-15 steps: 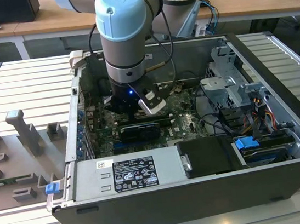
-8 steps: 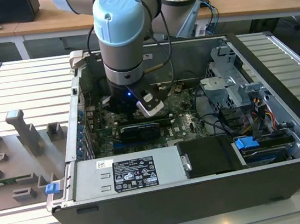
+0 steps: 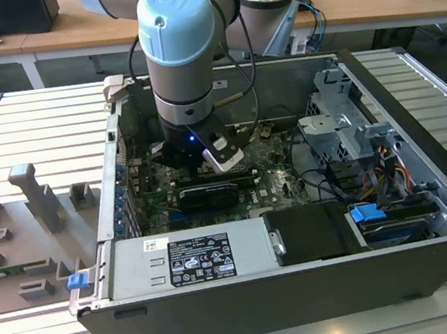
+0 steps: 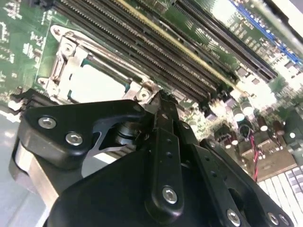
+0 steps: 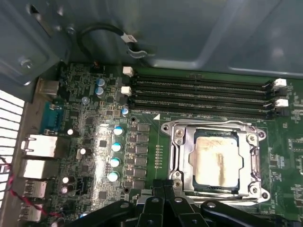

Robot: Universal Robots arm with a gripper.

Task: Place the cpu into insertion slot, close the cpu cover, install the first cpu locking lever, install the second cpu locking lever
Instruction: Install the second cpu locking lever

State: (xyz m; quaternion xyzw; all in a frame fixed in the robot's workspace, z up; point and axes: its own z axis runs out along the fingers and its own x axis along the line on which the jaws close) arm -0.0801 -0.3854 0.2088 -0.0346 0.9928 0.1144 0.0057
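Gripper [image 5: 163,201] fingers are seen pressed together, nothing held, tips parked at the socket's [image 5: 214,160] edge (likely for lever work). Chip [image 5: 214,161] is seated, cover [image 5: 251,158] already down, beside the memory slots [image 5: 199,97].

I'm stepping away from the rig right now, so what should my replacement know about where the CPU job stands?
Gripper: fingers together, holding nothing, low over the board at the edge of the insertion slot.
CPU: seated in the slot, visible in both wrist views.
CPU cover: down flat around the chip.
Done: placing the chip, closing the cover.
Left: locking levers; I cannot tell whether either is latched.
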